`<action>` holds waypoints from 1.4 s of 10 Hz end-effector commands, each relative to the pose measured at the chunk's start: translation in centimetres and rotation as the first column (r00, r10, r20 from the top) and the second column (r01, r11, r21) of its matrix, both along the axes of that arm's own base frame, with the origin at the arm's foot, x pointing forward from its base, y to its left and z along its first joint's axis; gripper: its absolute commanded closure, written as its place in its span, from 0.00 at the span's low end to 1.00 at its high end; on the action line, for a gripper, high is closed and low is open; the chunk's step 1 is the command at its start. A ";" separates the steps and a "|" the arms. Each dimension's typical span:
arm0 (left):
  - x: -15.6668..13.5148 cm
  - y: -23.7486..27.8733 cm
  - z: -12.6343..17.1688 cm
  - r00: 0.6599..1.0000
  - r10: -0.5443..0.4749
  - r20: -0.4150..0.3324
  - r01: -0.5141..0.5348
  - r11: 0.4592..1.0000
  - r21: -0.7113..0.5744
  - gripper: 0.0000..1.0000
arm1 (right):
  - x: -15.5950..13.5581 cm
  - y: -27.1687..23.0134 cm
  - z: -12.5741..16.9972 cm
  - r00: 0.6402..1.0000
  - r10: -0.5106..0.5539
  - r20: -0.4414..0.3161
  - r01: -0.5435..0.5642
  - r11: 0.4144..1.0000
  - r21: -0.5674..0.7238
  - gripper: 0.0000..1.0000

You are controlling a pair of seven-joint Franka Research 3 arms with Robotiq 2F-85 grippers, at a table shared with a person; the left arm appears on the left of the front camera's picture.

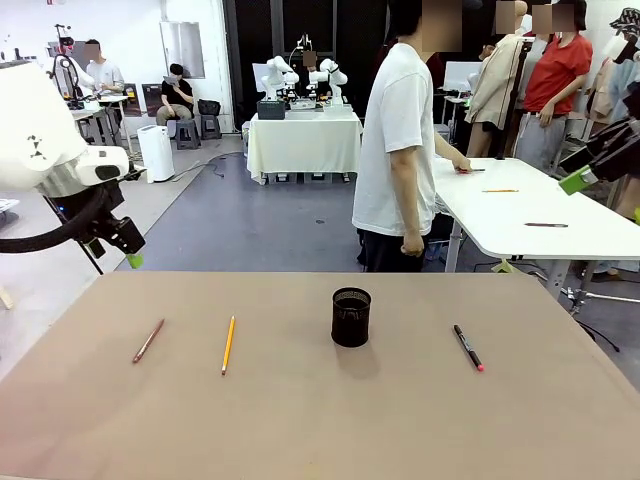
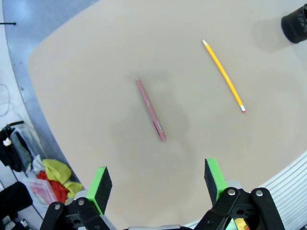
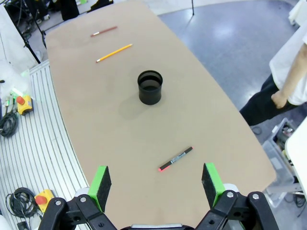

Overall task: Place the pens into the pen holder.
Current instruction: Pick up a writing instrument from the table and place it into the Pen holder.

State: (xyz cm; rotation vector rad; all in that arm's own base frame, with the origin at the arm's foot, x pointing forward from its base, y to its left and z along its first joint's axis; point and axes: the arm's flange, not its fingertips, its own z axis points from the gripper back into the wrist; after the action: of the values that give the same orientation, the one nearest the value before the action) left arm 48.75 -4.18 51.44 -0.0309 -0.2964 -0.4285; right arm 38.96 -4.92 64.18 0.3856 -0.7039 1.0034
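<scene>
Left fingers [image 2: 100, 186] spread wide, empty, above the counter's [image 1: 300, 420] left edge. Across it, well apart, lie the reddish pencil [image 1: 148, 340], yellow pencil [image 1: 228, 345], upright pen holder [image 1: 351, 317] and black marker [image 1: 468, 347]. Right fingers [image 3: 101, 184] wide, empty, high at right.

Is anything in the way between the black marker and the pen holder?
Nothing visible. Only bare table lies between the black marker and the pen holder, and the open right gripper hangs clear, high to the right of the marker.
</scene>
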 end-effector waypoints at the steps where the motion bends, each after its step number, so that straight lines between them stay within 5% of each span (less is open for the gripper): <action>1: -0.6 0.1 0.8 1.000 0.003 -0.001 -0.003 1.000 -0.007 0.00 | -0.1 0.1 0.2 1.000 0.009 0.006 -0.009 1.000 0.011 0.00; 4: -0.3 -0.1 0.5 1.000 -0.003 0.003 0.003 1.000 -0.001 0.00 | -0.1 0.1 0.2 1.000 0.009 0.006 -0.009 1.000 0.011 0.00; 5: 1.6 0.1 -1.3 0.993 -0.022 -0.116 0.015 0.998 -0.067 0.00 | -0.1 0.1 0.2 1.000 0.009 0.006 -0.009 1.000 0.011 0.00; 8: 4.5 -0.3 -7.0 0.977 0.006 -0.211 -0.011 1.000 -0.020 0.00 | -0.1 0.1 0.2 1.000 0.009 0.006 -0.009 1.000 0.011 0.00; 14: 9.2 1.6 -16.1 0.977 0.122 -0.177 -0.128 0.992 -0.019 0.00 | -0.1 0.1 0.2 1.000 0.009 0.006 -0.009 1.000 0.011 0.00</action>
State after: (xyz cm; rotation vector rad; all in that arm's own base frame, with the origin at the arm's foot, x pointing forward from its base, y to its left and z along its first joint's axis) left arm 56.86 -2.15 35.46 -0.0685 -0.1193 -0.3276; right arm 38.94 -4.93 64.17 0.3860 -0.7034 1.0033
